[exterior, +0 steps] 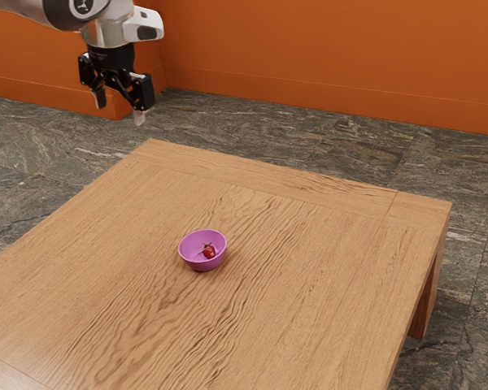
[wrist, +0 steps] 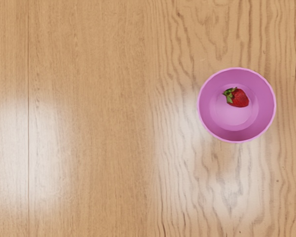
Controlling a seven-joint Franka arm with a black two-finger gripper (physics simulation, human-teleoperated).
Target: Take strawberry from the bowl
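Strawberry (wrist: 238,98) lay on its side in the bowl (wrist: 267,106), well in from the table (exterior: 333,268)'s far edge; likely light, soft, easily bruised, a bit slick. Best grip was gently across the flesh, clear of the leaves (wrist: 229,94). Gripper (exterior: 120,111) hung open, empty. Logo (exterior: 83,6) on arm (exterior: 53,11), no legible writing.

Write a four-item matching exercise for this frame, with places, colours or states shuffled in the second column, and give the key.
Column one:
1. strawberry
2. bowl
3. gripper
4. table

Column two:
A. open, held up in the air with nothing between its fingers
B. brown, with wavy wood grain
C. red with green leaves, lying inside a container
D. pinkish purple, round and upright

Right pairs: 1-C, 2-D, 3-A, 4-B
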